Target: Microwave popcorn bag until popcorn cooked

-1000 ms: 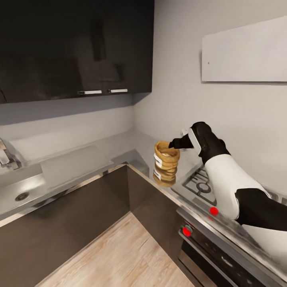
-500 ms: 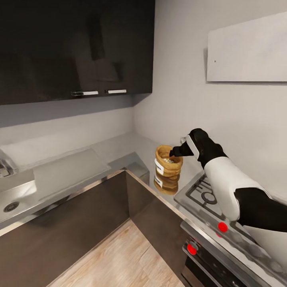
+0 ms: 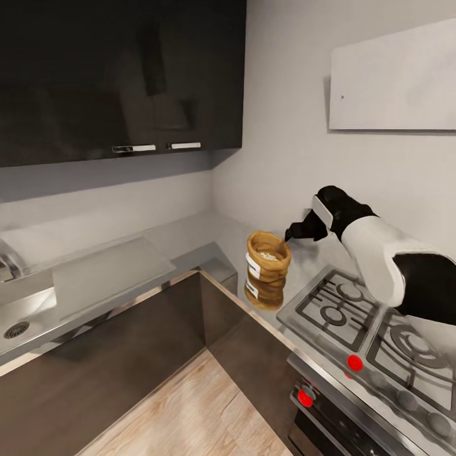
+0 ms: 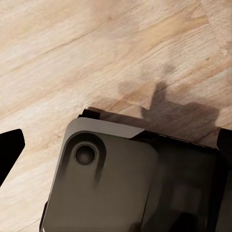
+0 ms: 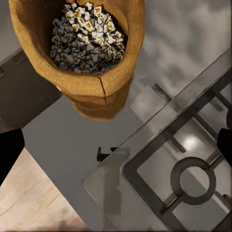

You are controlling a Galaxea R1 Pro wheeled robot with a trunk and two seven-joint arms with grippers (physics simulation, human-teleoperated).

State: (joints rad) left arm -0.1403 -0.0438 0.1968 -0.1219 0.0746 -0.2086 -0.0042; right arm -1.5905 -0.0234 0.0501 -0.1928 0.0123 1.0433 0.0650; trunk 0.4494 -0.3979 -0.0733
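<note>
The right gripper (image 3: pixel 296 232) is hovering just beside the popcorn bag (image 3: pixel 268 261) on the bench (image 3: pixel 190 237) — fingers spread, gripping nothing. The pick-up is pending — next it needs lowering onto the rim.

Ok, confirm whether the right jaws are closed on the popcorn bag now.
No: in the head view the right gripper sits beside the popcorn bag, clear of its rim.

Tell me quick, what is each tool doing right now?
Left tool: open, holding nothing.
Right tool: open, holding nothing, beside the popcorn bag.
</note>
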